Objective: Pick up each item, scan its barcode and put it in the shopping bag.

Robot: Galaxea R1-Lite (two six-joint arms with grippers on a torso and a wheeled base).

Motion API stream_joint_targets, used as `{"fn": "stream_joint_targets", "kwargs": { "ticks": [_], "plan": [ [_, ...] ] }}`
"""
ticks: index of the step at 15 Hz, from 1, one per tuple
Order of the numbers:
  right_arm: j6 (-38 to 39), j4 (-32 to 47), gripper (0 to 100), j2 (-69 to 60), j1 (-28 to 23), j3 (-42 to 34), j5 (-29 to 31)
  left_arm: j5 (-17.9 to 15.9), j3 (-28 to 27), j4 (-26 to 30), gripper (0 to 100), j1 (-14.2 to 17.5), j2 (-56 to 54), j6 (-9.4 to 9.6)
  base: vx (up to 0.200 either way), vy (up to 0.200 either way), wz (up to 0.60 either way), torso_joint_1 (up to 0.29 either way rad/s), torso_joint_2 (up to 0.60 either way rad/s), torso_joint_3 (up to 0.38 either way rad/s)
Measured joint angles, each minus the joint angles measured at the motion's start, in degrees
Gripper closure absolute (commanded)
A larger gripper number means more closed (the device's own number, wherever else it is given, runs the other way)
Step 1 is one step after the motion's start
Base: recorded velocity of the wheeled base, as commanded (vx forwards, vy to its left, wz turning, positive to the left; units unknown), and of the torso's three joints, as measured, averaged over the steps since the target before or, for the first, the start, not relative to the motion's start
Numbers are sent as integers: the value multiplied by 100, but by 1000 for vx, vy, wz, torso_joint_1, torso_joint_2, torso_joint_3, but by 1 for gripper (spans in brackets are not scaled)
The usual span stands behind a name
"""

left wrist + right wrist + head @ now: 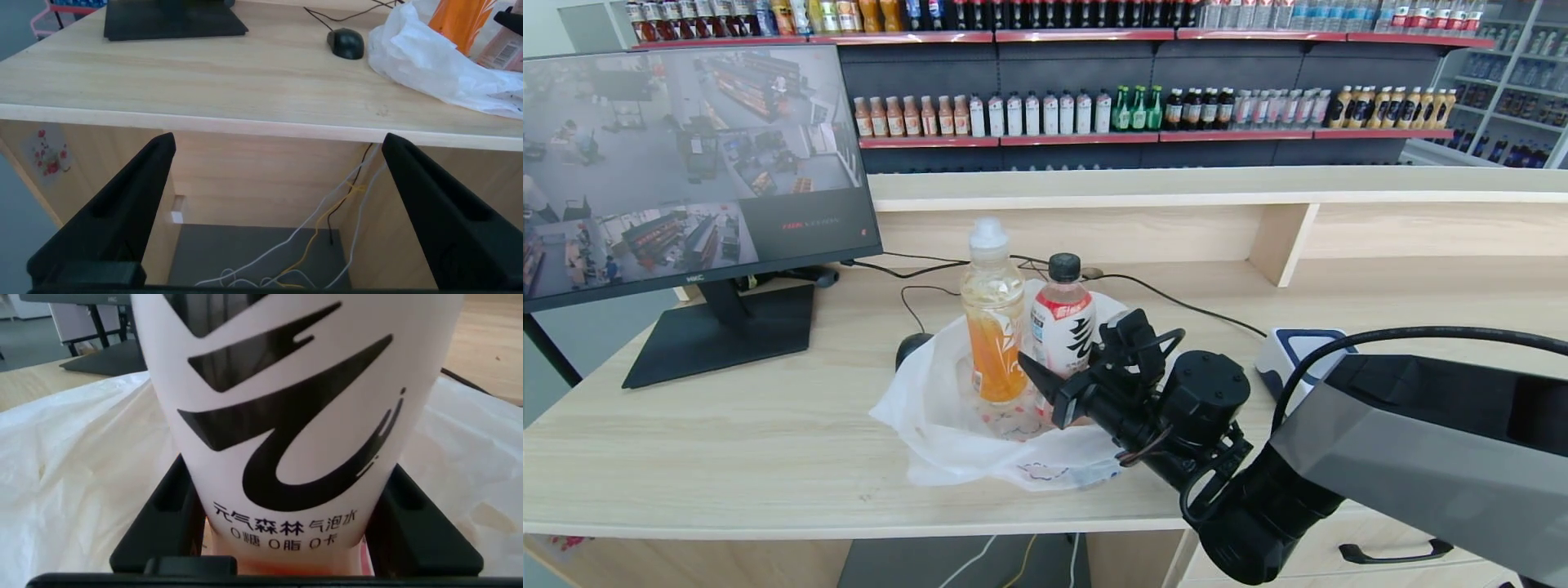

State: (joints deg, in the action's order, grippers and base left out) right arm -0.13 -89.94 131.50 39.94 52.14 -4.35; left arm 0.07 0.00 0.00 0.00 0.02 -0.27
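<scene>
A white-labelled bottle [1062, 322] with a black cap stands in the white shopping bag [947, 433] on the counter. My right gripper [1045, 369] is shut on its lower body; in the right wrist view the bottle [294, 400] sits between the black fingers [167, 514], with the bag [73, 457] beneath. An orange drink bottle [992, 318] with a white cap stands upright in the bag, just left of the held bottle. My left gripper [270, 212] is open with nothing in it, low in front of the counter's front edge [204, 122].
A white and blue scanner [1290, 349] lies on the counter to the right of the bag. A monitor [686, 163] on a black stand is at the left, with a black mouse [911, 347] and cables behind the bag. A raised wooden ledge [1217, 196] borders the back.
</scene>
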Motion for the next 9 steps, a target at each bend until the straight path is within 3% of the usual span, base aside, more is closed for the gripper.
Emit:
{"fn": "stream_joint_targets", "kwargs": {
  "ticks": [8,9],
  "plan": [
    [82,0,100,-13,63,-116,69,0,0,0,0,0,0,2,0,0,0,0,0,0],
    [137,4,0,-22,66,-116,121,0,0,0,0,0,0,2,0,0,0,0,0,0]
  ]
}}
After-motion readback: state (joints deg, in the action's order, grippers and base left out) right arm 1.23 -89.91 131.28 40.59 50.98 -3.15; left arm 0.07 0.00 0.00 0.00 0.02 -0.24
